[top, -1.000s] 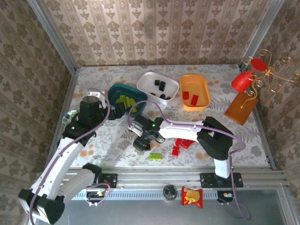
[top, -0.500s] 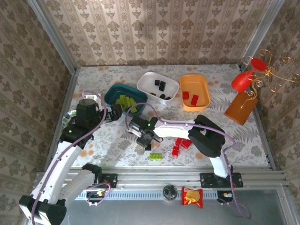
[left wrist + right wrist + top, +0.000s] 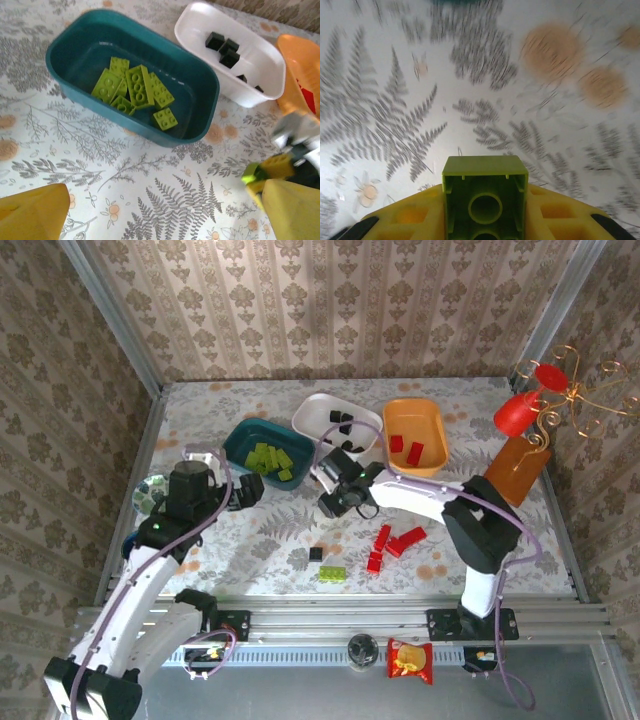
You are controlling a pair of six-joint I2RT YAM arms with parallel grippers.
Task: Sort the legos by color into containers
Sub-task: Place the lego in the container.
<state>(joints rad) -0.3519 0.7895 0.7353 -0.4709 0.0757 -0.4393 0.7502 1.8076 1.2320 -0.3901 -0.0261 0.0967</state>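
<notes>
Right gripper (image 3: 328, 505): we see it just in front of the white tray (image 3: 305, 412), above bare tabletop (image 3: 250, 540). In the right wrist view the gripper (image 3: 485, 205) is clenched on a lime-green brick (image 3: 485, 172), which sits squarely between the yellow fingers (image 3: 405, 217) with its hollow underside toward the camera (the tabletop behind is blurred). The left wrist view shows the same gripper (image 3: 265, 172) at the right edge, with a lime-green tip.

Left gripper (image 3: 248, 490): we see it near the front left corner of the teal tray (image 3: 238, 436). Its fingers (image 3: 30, 215) are spread wide with nothing between them.

Tray contents:
- Teal tray (image 3: 55, 50): a cluster of lime-green bricks (image 3: 135, 90).
- White tray (image 3: 260, 55): several black cubes (image 3: 223, 45).
- Orange tray (image 3: 432, 420): two red bricks (image 3: 405, 448).

Loose on the tabletop, near the front edge: a group of red bricks (image 3: 390, 540), one black cube (image 3: 316, 553) and one lime-green brick (image 3: 333, 573) just in front of that cube.
</notes>
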